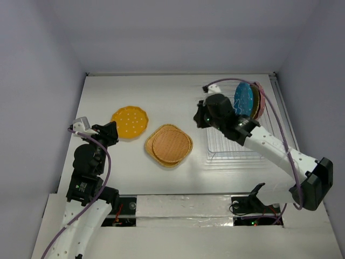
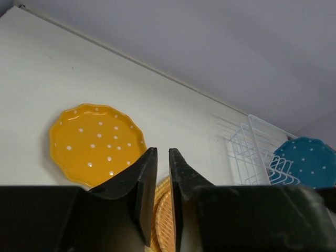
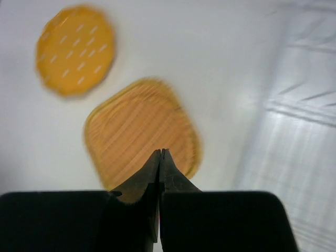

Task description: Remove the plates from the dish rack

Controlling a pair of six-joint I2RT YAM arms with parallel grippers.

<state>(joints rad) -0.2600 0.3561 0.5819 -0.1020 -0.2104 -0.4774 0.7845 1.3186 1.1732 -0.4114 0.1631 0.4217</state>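
Observation:
The dish rack lies at the right. At its far end a blue dotted plate stands upright, with an orange woven plate's edge and a pink plate behind it. A yellow dotted plate lies flat on the table. Two woven plates lie stacked in the middle. My right gripper is shut and empty, above the table between the stack and the rack. My left gripper is nearly shut and empty, beside the yellow plate's near-left edge.
The left wrist view shows the yellow plate, the woven stack, the rack and the blue plate. The blurred right wrist view shows the woven stack, the yellow plate and the rack. Grey walls surround the table.

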